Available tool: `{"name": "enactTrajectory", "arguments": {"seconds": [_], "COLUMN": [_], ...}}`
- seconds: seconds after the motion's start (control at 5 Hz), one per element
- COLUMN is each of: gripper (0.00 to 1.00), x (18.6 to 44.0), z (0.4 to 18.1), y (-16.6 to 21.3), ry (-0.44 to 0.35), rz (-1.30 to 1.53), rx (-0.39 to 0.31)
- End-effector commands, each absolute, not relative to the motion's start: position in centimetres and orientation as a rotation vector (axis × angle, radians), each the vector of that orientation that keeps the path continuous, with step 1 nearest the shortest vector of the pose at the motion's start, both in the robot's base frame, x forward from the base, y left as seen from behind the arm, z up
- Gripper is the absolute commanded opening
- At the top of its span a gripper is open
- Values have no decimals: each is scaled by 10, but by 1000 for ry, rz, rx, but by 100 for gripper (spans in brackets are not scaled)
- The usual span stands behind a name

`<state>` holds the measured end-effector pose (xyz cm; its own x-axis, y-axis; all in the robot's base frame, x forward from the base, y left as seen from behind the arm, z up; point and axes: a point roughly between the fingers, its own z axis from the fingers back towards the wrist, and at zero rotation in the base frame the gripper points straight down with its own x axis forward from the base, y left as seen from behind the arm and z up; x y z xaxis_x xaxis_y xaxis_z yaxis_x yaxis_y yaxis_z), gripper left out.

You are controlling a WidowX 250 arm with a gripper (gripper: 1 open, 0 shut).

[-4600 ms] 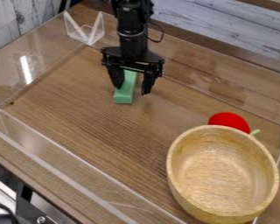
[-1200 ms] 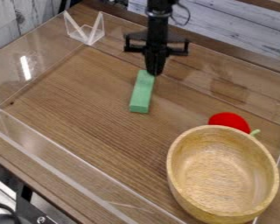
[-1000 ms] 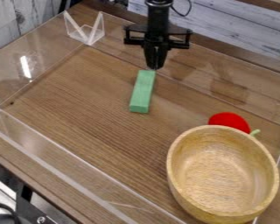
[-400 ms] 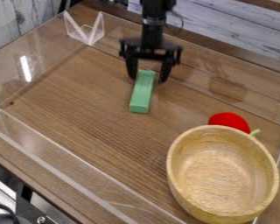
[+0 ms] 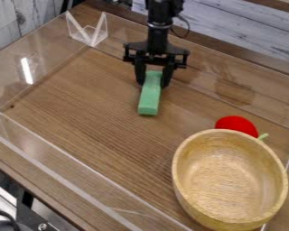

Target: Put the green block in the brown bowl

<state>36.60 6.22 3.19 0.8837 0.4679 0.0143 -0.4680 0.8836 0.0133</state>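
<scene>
The green block (image 5: 151, 95) lies flat on the wooden table, its long side running away from the camera. My gripper (image 5: 155, 74) points straight down over the block's far end. Its jaws are closed on the block, with one dark finger (image 5: 134, 65) to the left of that end and the other to the right. The block rests on the table and is not lifted. The brown bowl (image 5: 184, 159) stands empty at the front right, well apart from block and gripper.
A small round red object (image 5: 237, 125) sits just behind the bowl's rim. Clear acrylic walls (image 5: 26, 72) fence the table on the left and front. A clear folded stand (image 5: 87, 29) is at the back left.
The gripper, open and slightly higher around the block's far end a second ago, has come down and closed its jaws on the block. The block stays flat on the table.
</scene>
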Motion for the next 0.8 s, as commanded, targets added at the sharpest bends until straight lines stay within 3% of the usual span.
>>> {"name": "enactTrajectory", "arguments": {"seconds": [0.0,0.4,0.6], "gripper": [0,0,0], "x": [378,374,366], "z": [76,106,135], "y": [62,53,55], "ry": [-112,-153,-193], "rz": [440,390,304], "rx": [-13,-37,-53]}}
